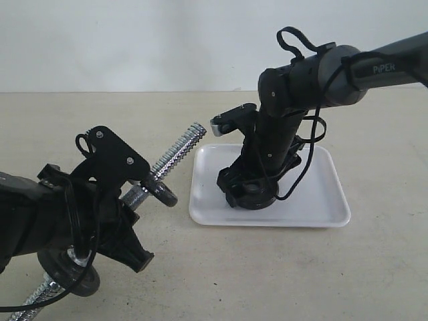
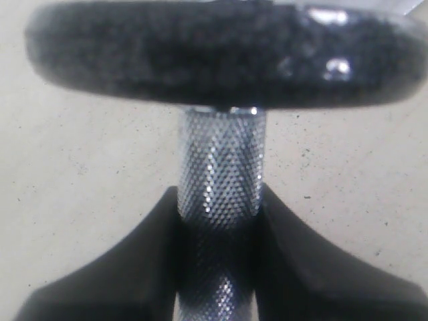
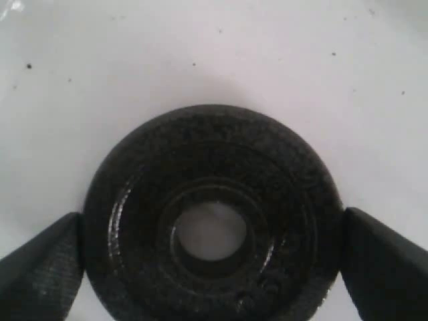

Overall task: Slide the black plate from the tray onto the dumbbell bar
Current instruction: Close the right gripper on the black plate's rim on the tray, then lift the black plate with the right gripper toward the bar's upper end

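The black plate (image 3: 214,140) lies flat in the white tray (image 1: 321,200), its centre hole showing the tray beneath. My right gripper (image 3: 214,234) reaches down into the tray (image 3: 200,53), one finger against each side of the plate's rim. In the exterior view the right gripper (image 1: 251,190) hides most of the plate. My left gripper (image 2: 219,200) is shut on the knurled middle of the dumbbell bar (image 2: 221,160). The bar (image 1: 180,150) is tilted, its threaded free end near the tray's far-left corner.
A black disc (image 2: 221,53) sits on the bar just beyond my left fingers, seen as a small ring (image 1: 160,192) in the exterior view. Another black disc (image 1: 70,271) sits lower on the bar near the left arm. The beige tabletop (image 1: 267,267) surrounds the tray.
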Available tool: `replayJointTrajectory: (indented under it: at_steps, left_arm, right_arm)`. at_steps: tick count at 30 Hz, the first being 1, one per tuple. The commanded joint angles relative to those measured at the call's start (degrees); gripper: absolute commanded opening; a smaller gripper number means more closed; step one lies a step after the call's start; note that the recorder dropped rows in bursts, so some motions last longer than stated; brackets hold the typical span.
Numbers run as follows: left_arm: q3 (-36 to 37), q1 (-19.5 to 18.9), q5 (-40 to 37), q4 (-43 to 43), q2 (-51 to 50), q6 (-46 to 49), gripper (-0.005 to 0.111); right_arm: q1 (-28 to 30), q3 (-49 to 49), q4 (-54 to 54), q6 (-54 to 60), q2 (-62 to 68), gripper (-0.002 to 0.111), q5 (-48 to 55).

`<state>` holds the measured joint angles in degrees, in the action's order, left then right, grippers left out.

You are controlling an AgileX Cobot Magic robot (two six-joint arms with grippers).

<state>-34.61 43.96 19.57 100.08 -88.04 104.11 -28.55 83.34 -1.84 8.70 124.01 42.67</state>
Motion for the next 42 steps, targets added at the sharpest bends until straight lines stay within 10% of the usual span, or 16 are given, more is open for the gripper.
replayJointTrajectory:
  at_steps: [1,42]
  left_arm:
    - [-1.95,-0.02,1.57,-3.52,2.59,-0.40,0.004]
    - [-1.95,-0.02,1.80,-4.36,-1.99,1.03,0.004]
  right_arm:
    - [0.03,-1.59,2.34,-1.57,2.48,0.001,5.45]
    - [0.03,-1.39,2.30,-3.90,-20.52,0.000,13.16]
